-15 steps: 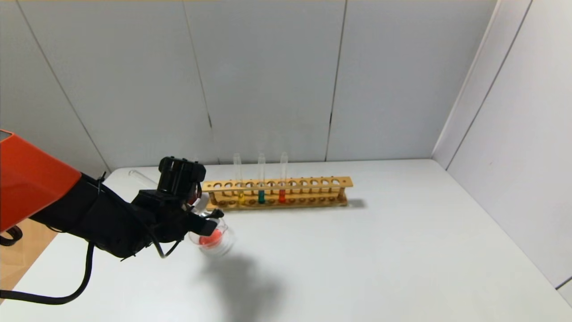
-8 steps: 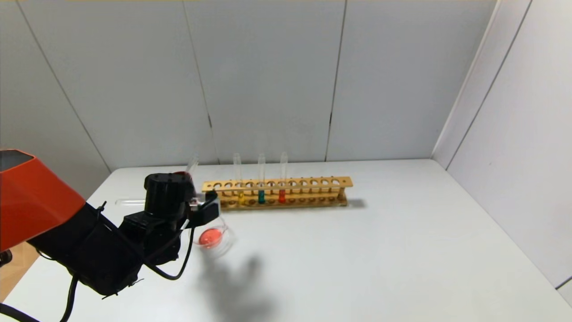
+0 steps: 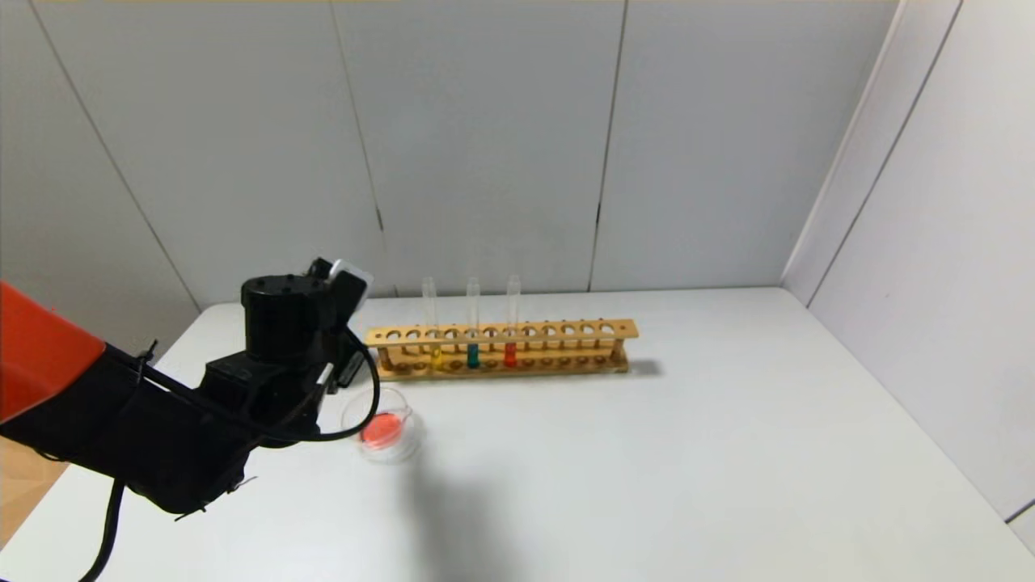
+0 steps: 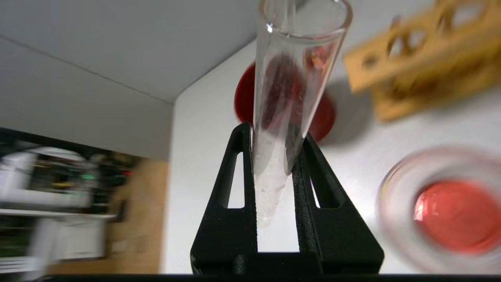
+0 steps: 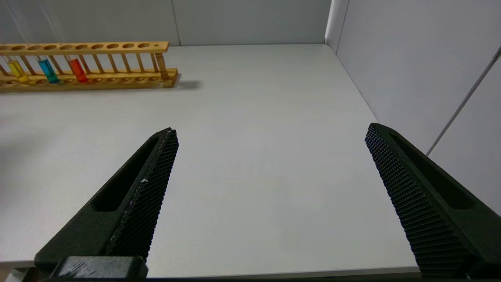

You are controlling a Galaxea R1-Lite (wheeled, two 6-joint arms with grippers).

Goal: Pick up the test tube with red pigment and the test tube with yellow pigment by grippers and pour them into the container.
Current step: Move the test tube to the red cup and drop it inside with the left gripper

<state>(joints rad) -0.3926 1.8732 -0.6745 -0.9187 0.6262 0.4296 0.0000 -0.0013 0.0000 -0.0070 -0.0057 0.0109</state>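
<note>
My left gripper (image 4: pixel 274 131) is shut on the test tube with red pigment (image 4: pixel 297 58), a clear tube that now holds only droplets. It is raised just left of the container (image 3: pixel 414 436), a low glass dish with coral-red liquid in it, also seen in the left wrist view (image 4: pixel 395 219). In the head view the left arm (image 3: pixel 275 356) hides the tube. The test tube with yellow pigment (image 3: pixel 435 354) stands upright in the wooden rack (image 3: pixel 566 331). My right gripper (image 5: pixel 272 129) hangs open over bare table, far from the rack.
A teal-liquid tube (image 3: pixel 473 354) and a deeper red tube (image 3: pixel 510 354) stand beside the yellow one. A dark red cup (image 4: pixel 325 117) sits behind the held tube, near the rack's left end. Grey walls close in the table at the back and right.
My left gripper has lifted off the container and swung back to the left, turning the tube from tilted over the dish to mouth-up. The red liquid stays in the dish.
</note>
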